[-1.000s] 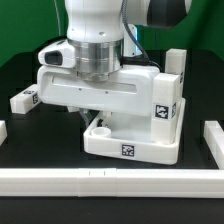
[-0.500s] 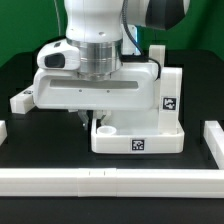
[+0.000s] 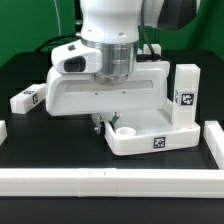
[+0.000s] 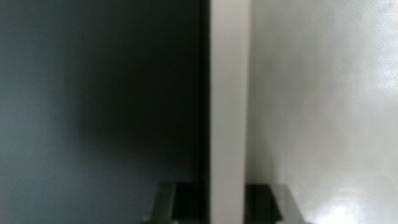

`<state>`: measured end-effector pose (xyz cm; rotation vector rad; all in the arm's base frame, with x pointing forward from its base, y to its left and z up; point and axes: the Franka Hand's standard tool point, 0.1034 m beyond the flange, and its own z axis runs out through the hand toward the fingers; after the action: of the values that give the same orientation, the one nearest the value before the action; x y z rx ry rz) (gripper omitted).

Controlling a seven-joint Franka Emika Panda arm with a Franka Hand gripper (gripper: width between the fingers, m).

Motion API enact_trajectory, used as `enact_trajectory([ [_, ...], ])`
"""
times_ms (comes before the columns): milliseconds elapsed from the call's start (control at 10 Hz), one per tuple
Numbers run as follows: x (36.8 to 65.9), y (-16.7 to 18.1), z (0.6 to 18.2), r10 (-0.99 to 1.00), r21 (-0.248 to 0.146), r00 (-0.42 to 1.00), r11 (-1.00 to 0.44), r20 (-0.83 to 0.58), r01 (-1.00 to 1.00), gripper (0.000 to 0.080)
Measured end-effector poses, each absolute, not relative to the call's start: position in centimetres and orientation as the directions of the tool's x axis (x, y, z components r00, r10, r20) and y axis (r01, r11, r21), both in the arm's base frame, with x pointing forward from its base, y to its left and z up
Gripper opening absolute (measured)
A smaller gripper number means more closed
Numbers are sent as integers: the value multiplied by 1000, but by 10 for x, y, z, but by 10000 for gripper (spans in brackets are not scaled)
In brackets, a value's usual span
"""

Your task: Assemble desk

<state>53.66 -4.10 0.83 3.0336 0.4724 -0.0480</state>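
Across the black table we are sliding the desk tabletop toward the exterior view's right, and it is now sitting just beside the white rail. Our gripper is apparently clamping its rim, likely bracing it for leg fitting.

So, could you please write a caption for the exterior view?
Jaws grip the tabletop rim beside the front rail; two legs stand upright, another leg lies loose.
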Motion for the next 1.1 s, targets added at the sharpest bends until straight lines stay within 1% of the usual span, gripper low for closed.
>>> enact_trajectory([
  [300, 537, -43, 8, 457, 68, 887, -885, -62, 461, 67],
  [600, 545, -14, 9, 596, 72, 799, -796, -73, 601, 67],
  [800, 550, -4, 11, 665, 69, 743, -739, -77, 670, 67],
  [900, 549, -7, 10, 690, 67, 719, -716, -82, 695, 67],
  [1100, 549, -11, 10, 776, 63, 623, -620, -100, 782, 67],
])
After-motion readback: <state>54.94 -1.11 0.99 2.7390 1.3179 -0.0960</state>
